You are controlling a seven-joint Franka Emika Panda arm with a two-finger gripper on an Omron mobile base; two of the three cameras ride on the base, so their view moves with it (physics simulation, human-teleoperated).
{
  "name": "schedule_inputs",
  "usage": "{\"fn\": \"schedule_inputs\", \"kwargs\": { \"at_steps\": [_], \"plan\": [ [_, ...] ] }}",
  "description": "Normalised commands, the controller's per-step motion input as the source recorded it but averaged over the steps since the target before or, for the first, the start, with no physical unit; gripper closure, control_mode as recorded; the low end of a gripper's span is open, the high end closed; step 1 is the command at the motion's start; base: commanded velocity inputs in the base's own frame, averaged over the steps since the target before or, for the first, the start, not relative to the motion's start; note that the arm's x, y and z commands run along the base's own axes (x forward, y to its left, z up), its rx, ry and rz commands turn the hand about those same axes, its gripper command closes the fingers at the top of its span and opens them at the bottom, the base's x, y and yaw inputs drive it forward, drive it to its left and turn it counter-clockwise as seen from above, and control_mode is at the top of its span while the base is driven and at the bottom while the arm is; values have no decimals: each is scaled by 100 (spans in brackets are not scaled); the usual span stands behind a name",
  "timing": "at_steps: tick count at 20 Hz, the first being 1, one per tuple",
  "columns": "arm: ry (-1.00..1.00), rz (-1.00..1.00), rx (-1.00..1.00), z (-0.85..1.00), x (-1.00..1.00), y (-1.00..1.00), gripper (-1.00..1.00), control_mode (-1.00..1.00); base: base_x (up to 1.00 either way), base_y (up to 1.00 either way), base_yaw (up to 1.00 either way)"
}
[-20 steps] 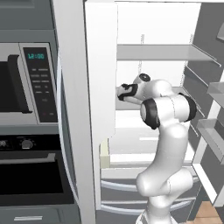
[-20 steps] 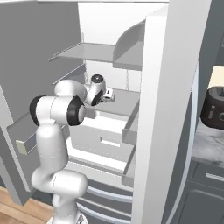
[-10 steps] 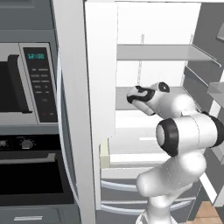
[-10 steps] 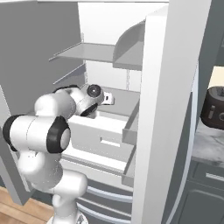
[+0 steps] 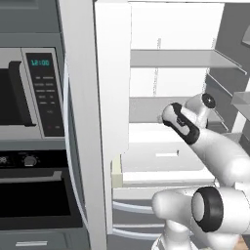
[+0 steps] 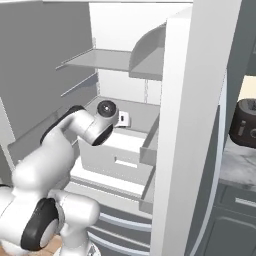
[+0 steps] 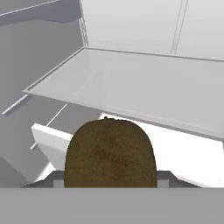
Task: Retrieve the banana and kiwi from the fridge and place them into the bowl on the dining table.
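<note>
Kitchen cabinetry frames the scene: at far left a dark microwave (image 5: 29,95) sits above a wall oven (image 5: 34,195), both shut and out of play. Just right of them stands the fridge (image 5: 112,97) with its doors swung wide, left open so the arm can reach the white interior, where a grey glass shelf (image 5: 180,58) runs across above a pulled-out white drawer (image 5: 161,154).

Moving right, the arm bends over that drawer with its hand (image 5: 165,117) turned toward the back wall. From the other side, the hand (image 6: 122,119) hangs above the drawer (image 6: 122,155), clear of its rim.

Seen from the wrist, the kiwi (image 7: 110,153), brown and fuzzy, sits right up against the lens between the fingers, so the hand is closed on it at about half width, as wide as the fruit. It looks lifted off the shelf, presumably so it can be carried out without catching the drawer edge.

At far right a dark toaster (image 6: 243,122) stands on a counter (image 6: 235,165). My guess is that the kiwi goes to the bowl next, then the arm returns for the banana.
</note>
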Motion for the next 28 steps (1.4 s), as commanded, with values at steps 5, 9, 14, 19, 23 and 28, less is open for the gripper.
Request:
{"fn": "schedule_inputs", "kwargs": {
  "at_steps": [5,9,14,19,23,28],
  "plan": [
    [7,1,0,36,-89,0,100,-100,0,0,0],
    [0,4,0,50,-97,0,100,-100,0,0,0],
    [0,1,0,1,-15,0,100,100,-72,0,3],
    [0,0,0,0,0,0,100,100,-100,0,-3],
    [0,0,0,0,0,0,100,100,-91,0,-30],
    [0,0,0,0,0,0,100,100,-69,0,-59]
  ]
}}
